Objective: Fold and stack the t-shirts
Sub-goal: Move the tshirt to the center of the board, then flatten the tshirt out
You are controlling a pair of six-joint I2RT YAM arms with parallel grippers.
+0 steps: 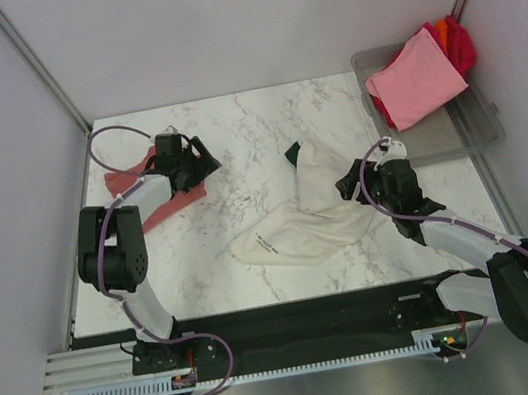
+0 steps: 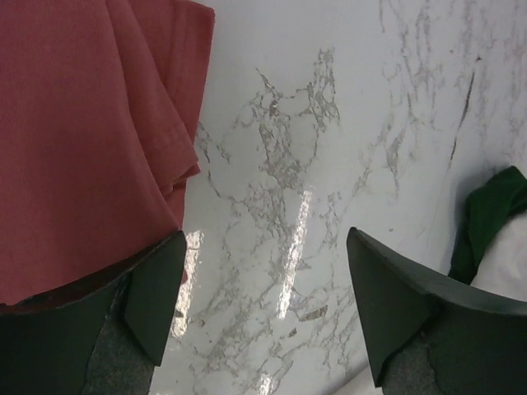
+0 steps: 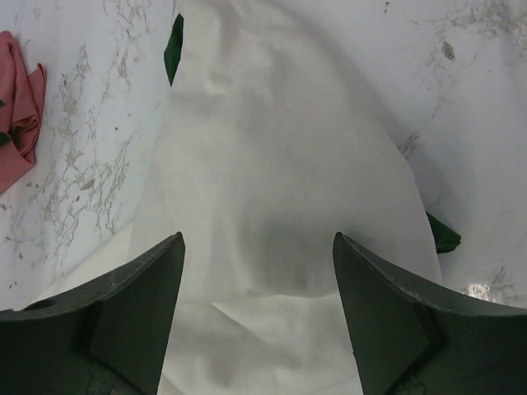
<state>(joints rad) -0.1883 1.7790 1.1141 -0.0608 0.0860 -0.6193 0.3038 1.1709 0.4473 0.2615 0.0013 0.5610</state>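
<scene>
Top view. Left arm point(image 1: 121, 252) folded, elbow raised by the left table edge, forearm reaching far-left. Left gripper point(image 1: 199, 160) over the right edge of the brick-red shirt point(image 1: 147, 192), which lies flat at far left on the marble table point(image 1: 252, 123).
Right arm point(image 1: 474, 238) stretched low from the near-right corner toward centre. Right gripper point(image 1: 348, 183) at the right edge of the cream shirt point(image 1: 299, 222), crumpled mid-table. A corner of the green shirt point(image 1: 292, 152) pokes out at its far side.
Small black print on the cream shirt, too small to read.
Clear bin point(image 1: 457, 140) at far right holds a pink cloth point(image 1: 417, 79) over a red cloth point(image 1: 457, 38).

Left wrist view. Left gripper point(image 2: 263, 304) spread wide, nothing between the fingers but bare marble. Brick-red shirt point(image 2: 82, 123) on the left, its edge running beneath the left finger; contact cannot be told. Green shirt point(image 2: 494, 214) at right.

Right wrist view. Right gripper point(image 3: 257, 304) released, fingers wide apart over the cream shirt point(image 3: 280, 181), gripping nothing. Green shirt point(image 3: 173, 49) shows at two edges. Brick-red shirt point(image 3: 20, 107) at far left.
</scene>
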